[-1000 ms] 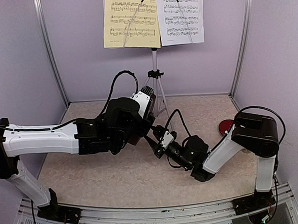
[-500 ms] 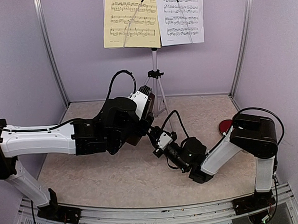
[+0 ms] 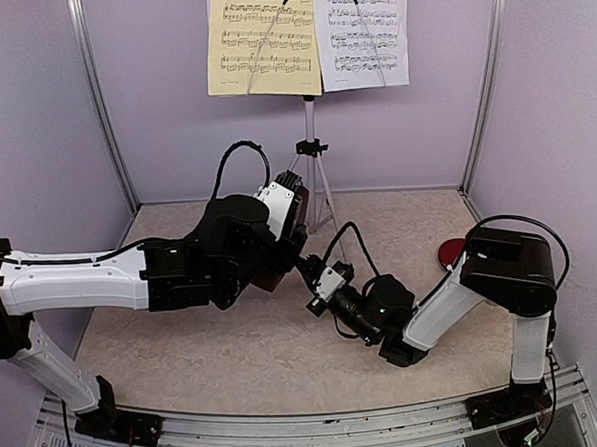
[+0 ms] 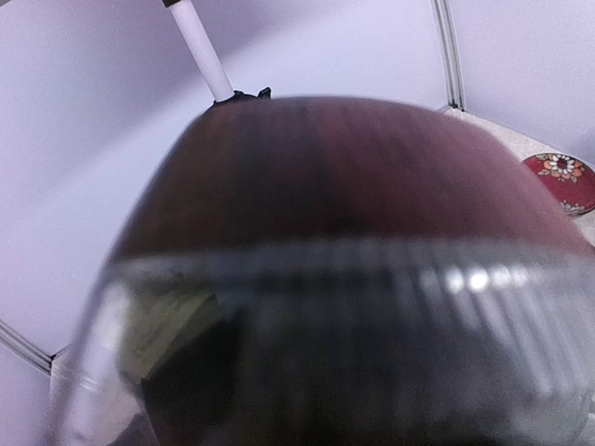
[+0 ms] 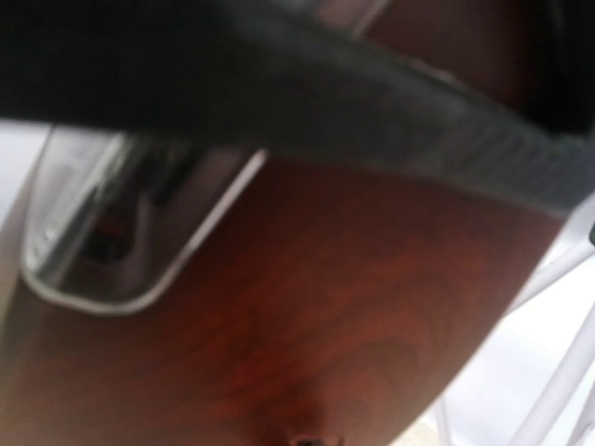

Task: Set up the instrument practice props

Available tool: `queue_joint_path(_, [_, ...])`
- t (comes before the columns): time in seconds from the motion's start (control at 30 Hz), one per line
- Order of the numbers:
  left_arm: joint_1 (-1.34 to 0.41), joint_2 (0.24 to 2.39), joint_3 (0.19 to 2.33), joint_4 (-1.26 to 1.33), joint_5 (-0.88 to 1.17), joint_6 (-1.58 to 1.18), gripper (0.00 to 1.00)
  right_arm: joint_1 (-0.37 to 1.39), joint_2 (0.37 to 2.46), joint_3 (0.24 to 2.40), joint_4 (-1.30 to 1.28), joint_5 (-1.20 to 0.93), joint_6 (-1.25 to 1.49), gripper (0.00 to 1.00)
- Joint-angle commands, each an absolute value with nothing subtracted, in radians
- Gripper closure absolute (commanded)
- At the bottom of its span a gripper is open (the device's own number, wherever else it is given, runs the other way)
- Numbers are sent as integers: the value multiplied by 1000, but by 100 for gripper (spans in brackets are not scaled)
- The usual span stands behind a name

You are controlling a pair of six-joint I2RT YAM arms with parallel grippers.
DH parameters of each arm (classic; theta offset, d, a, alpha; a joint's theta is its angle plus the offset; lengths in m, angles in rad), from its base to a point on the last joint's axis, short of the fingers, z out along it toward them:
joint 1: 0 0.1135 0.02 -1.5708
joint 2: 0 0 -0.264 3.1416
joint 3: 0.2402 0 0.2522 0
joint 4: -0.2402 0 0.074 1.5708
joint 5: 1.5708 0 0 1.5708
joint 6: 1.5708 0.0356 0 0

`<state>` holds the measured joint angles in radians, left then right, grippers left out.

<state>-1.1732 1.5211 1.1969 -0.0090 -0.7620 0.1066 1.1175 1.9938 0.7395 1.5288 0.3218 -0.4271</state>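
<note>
Step in hand is judged to be placing the metronome (image 4: 353, 177); the music stand (image 3: 311, 143) is already set at the back of the table (image 3: 236, 367), with the yellow sheet (image 3: 264, 40) and the white sheet (image 3: 363, 30) hung side by side on it. The metronome is found at mid-table, just in front of the stand's legs and well apart from the red dish (image 3: 450, 251). It is mostly hidden under the left gripper (image 3: 285, 256), which appears to be clamped wide on the brown body. The right gripper (image 3: 306, 273) is pressed in just beside it with its jaws together. Nothing is seen between them, and whether a small part is pinched cannot be told. In both wrist views the frame is filled by blurred wood grain and a clear ribbed or window-like piece. The long axis, base to tip, cannot be read cleanly. The body looks tilted rather than upright, and which way the tip points cannot be told. Next, the base is probably to be turned down, the body stood upright near the stand, the wide grip let go, and the right arm pulled clear so nothing is knocked over.
</note>
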Motion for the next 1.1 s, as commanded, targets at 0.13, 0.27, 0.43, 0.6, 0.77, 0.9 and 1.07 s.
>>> queue_joint_path(0.13, [-1175,1425,1142,163,-733,128,79,1125,1981,730,1548,277,-320,100])
queue_joint_path(0.27, [-1181,1412,1090,212,-708,149,80,1098,1952,720,1529,242,-200,100])
queue_joint_path(0.43, [-1187,1391,1025,295,-698,166,81,1043,1918,698,1525,175,-54,100])
queue_joint_path(0.6, [-1187,1394,1001,330,-693,180,82,1022,1910,700,1518,118,15,100])
queue_joint_path(0.77, [-1186,1406,992,349,-694,189,82,1008,1912,698,1523,109,73,100])
queue_joint_path(0.9, [-1187,1407,983,370,-700,197,82,989,1905,690,1529,97,137,100])
queue_joint_path(1.07, [-1184,1418,982,382,-703,202,82,978,1901,692,1525,72,152,100])
